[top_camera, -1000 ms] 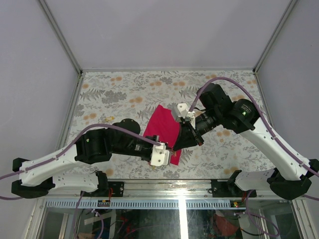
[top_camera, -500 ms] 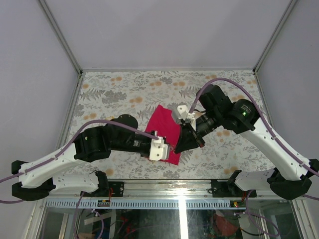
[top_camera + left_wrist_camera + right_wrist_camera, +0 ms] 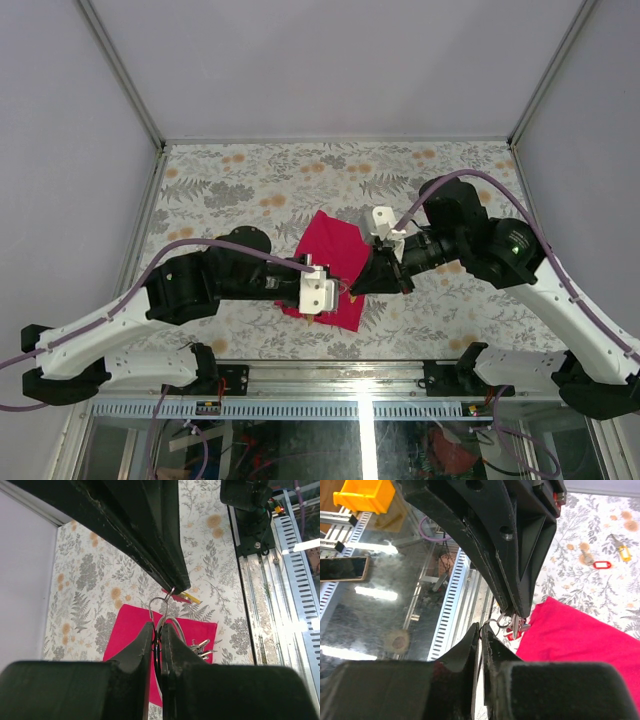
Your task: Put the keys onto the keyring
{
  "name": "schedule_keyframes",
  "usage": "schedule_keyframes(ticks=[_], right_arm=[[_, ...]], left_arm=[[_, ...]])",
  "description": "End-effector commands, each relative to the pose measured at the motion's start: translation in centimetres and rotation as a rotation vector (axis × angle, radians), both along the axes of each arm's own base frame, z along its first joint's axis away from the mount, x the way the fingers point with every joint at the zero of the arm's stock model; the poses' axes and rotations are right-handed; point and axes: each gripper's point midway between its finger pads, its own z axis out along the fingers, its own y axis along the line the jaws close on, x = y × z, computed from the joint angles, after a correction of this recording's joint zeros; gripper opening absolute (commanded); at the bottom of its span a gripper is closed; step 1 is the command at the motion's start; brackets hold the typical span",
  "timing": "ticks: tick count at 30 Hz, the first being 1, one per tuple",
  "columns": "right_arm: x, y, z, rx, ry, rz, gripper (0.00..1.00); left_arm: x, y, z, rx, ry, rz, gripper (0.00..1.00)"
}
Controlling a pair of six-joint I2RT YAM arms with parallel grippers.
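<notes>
The keyring (image 3: 176,622), a thin silver wire loop, hangs in the air above the magenta cloth (image 3: 130,630). A small bunch of keys (image 3: 200,647) dangles from it. My left gripper (image 3: 159,629) is shut on the ring's wire. My right gripper (image 3: 481,628) meets it tip to tip and is shut on the same loop (image 3: 501,622), just beyond the left fingers (image 3: 520,600). In the top view both grippers, left (image 3: 338,293) and right (image 3: 358,287), meet over the cloth's near edge. Loose keys (image 3: 584,557) lie on the table beyond.
A yellow-headed key (image 3: 621,550) and a red tag (image 3: 601,565) lie on the floral tabletop (image 3: 250,190) past the cloth (image 3: 330,245). The metal rail (image 3: 295,580) runs along the table's near edge. A yellow bin (image 3: 362,495) sits below the table.
The left gripper has moved away from the near edge and up over the cloth. The right arm's body has swung to the right while its fingertips stay at the ring.
</notes>
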Motion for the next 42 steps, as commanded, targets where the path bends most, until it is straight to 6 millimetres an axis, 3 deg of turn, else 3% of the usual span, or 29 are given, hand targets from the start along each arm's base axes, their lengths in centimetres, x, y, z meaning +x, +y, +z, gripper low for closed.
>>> schedule_keyframes(ticks=[1, 12, 17, 26, 33, 37, 42], right_arm=[[-2.1, -0.6, 1.5, 0.041, 0.039, 0.022, 0.13], [-2.4, -0.8, 1.3, 0.030, 0.043, 0.036, 0.30], [-1.3, -1.0, 1.5, 0.052, -0.003, -0.041, 0.36], [1.0, -1.2, 4.0, 0.258, -0.142, -0.226, 0.41], [1.4, -1.2, 3.6, 0.231, -0.142, -0.236, 0.43], [3.5, -1.3, 4.2, 0.218, -0.104, -0.386, 0.43], [6.0, -0.8, 4.6, 0.244, 0.081, -0.600, 0.42]], left_arm=[[3.1, 1.0, 3.2, -0.095, -0.086, 0.152, 0.00], [4.0, 1.2, 3.0, -0.095, -0.090, 0.207, 0.00], [4.3, 1.3, 3.3, -0.114, -0.094, 0.234, 0.00], [4.8, 1.5, 3.5, -0.143, -0.098, 0.269, 0.00], [4.8, 1.6, 3.5, -0.149, -0.102, 0.273, 0.00], [5.3, 1.8, 3.4, -0.153, -0.116, 0.296, 0.00], [6.0, 2.2, 3.4, -0.172, -0.142, 0.340, 0.00]])
